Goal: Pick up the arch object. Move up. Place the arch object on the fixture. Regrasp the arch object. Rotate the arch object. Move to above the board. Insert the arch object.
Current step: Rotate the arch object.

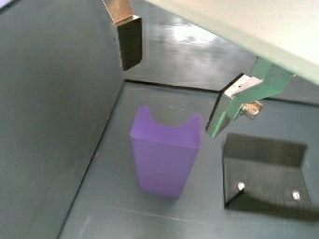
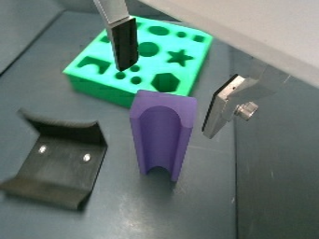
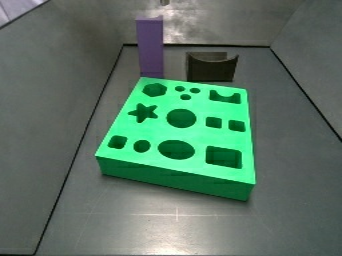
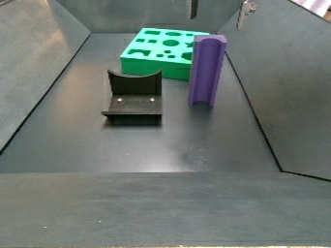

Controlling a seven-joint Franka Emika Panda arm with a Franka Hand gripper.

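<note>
— Which step are we on?

— The first, by our reading: the purple arch object (image 2: 165, 133) stands upright on the dark surface (image 4: 155, 145), ungrasped. Our hand (image 2: 169, 73) hangs above it with its fingers (image 2: 123, 42) spread wide apart and nothing between them.

— Where does the arch object sit against the rest?

— Taking it as our marker: the green board (image 3: 181, 130) lies just beside it, not touching as far as we can tell. The fixture (image 4: 134, 95) stands near it on the surface, clearly apart. In a side view only the fingertips show at the frame's upper edge, over the block.

— And next?

— We judge a straight descent is called for, so the pads straddle the block's upper part, then closing on it.
</note>
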